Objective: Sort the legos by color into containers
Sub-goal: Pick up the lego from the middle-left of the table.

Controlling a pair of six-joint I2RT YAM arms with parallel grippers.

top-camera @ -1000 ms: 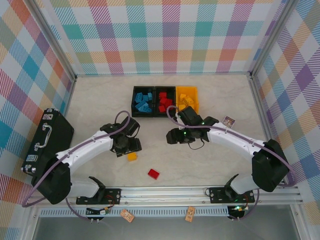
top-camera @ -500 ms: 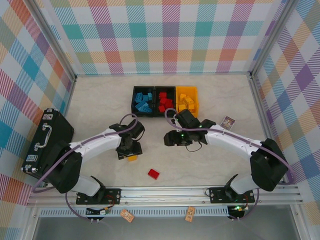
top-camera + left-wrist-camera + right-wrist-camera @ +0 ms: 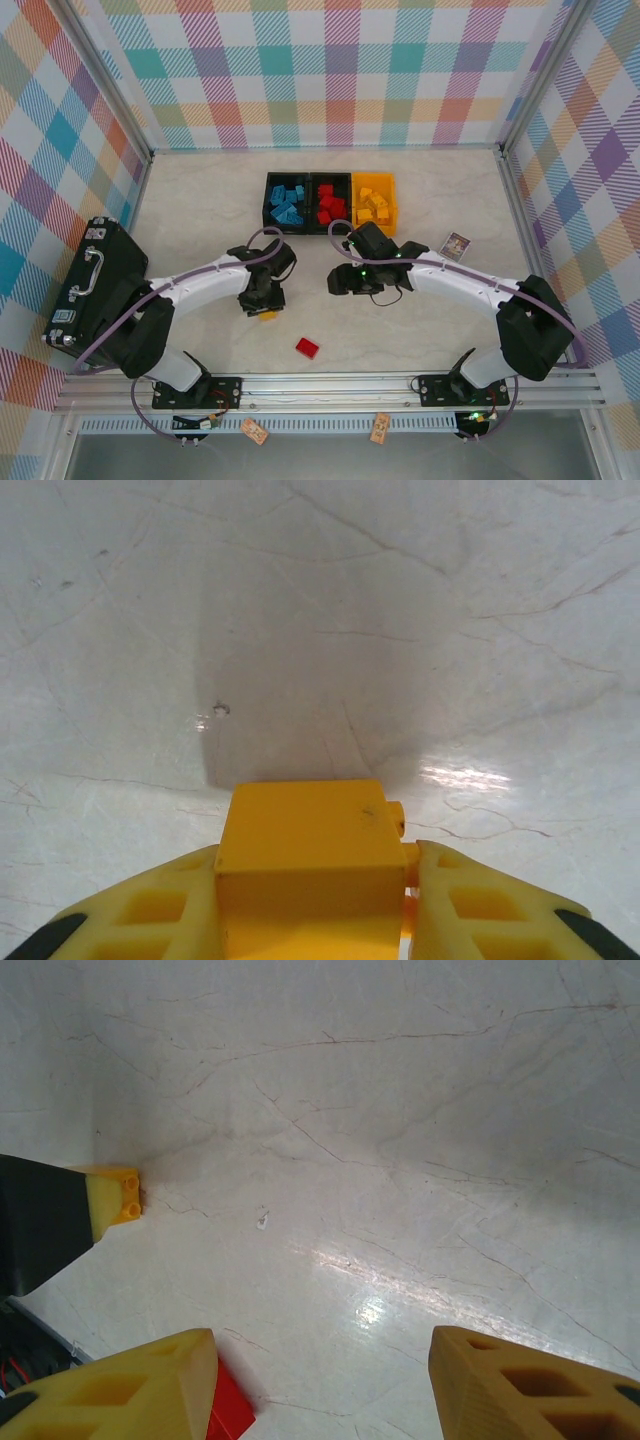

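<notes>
On the table [image 3: 200, 220], a small yellow-orange plastic studded brick [image 3: 305, 825] is clenched by the left end effector [image 3: 315, 868]; the right end effector [image 3: 320, 1360] is spread, empty. A lift toward the yellow-orange rectangular plastic bin [image 3: 394, 205] is judged next.

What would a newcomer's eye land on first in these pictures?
The three joined bins at far centre, holding color-sorted legos. Nearer, the left arm's jaws clasp a yellow lego, and one red lego lies loose nearer still.
</notes>
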